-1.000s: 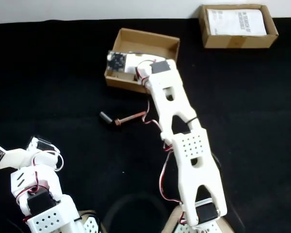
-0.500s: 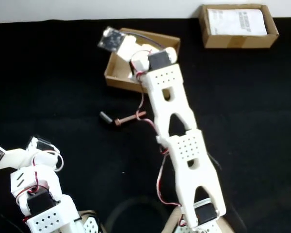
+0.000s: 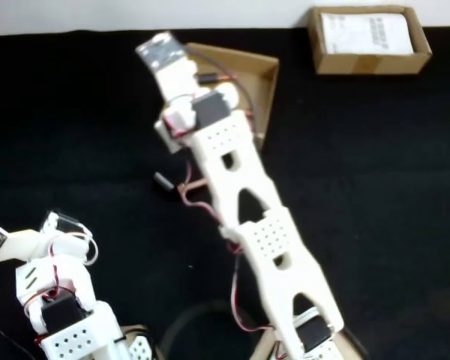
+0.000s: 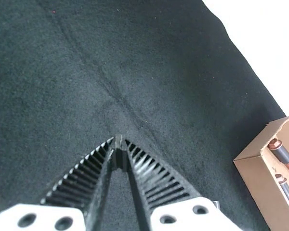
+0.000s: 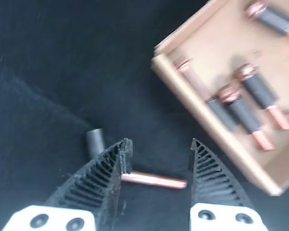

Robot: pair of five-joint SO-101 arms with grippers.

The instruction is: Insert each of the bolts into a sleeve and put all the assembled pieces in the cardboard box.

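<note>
Here, the right hand [image 5: 161, 144] was held partly open and empty above the loose bolt [image 5: 154, 180] and sleeve [image 5: 94, 140] beside the cardboard box [image 5: 204, 120]; a nudged bolt could be rolled away.

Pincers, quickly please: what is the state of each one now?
Left pincer: closed, empty.
Right pincer: open, empty.

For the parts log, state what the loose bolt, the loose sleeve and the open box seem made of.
Loose bolt: metal, copper-toned, going by its reddish sheen. Loose sleeve: dull black, perhaps rubber or plastic; the look leaves it open. Box: plain brown cardboard, matte, with thin flat walls.
</note>
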